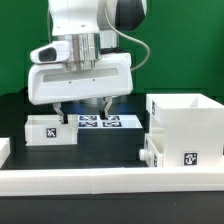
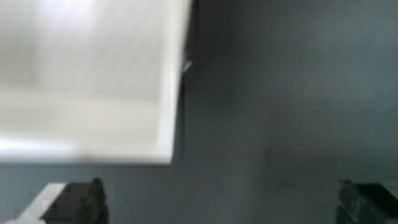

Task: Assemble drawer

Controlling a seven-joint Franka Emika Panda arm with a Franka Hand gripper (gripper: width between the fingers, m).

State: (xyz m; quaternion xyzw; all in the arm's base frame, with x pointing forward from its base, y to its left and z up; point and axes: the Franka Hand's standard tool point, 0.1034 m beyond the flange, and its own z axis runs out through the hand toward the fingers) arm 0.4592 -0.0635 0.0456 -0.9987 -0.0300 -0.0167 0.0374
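The tall white box shell [image 1: 185, 128] stands at the exterior view's right, with a tag on its front. One shallow white tray [image 1: 50, 129] with a tag sits at the exterior view's left. A small white piece [image 1: 150, 153] juts from the shell's lower left; I cannot tell if it is the second tray. My gripper [image 1: 85, 107] hangs open and empty just above the table, in front of the tray, at its right end. In the wrist view the gripper [image 2: 226, 204] is wide open over dark table, with a blurred white surface [image 2: 89, 80] ahead of one fingertip [image 2: 80, 200].
The marker board [image 1: 100, 122] lies flat behind the gripper. A long low white rail [image 1: 100, 181] runs along the front. Another white piece [image 1: 3, 150] shows at the exterior view's left edge.
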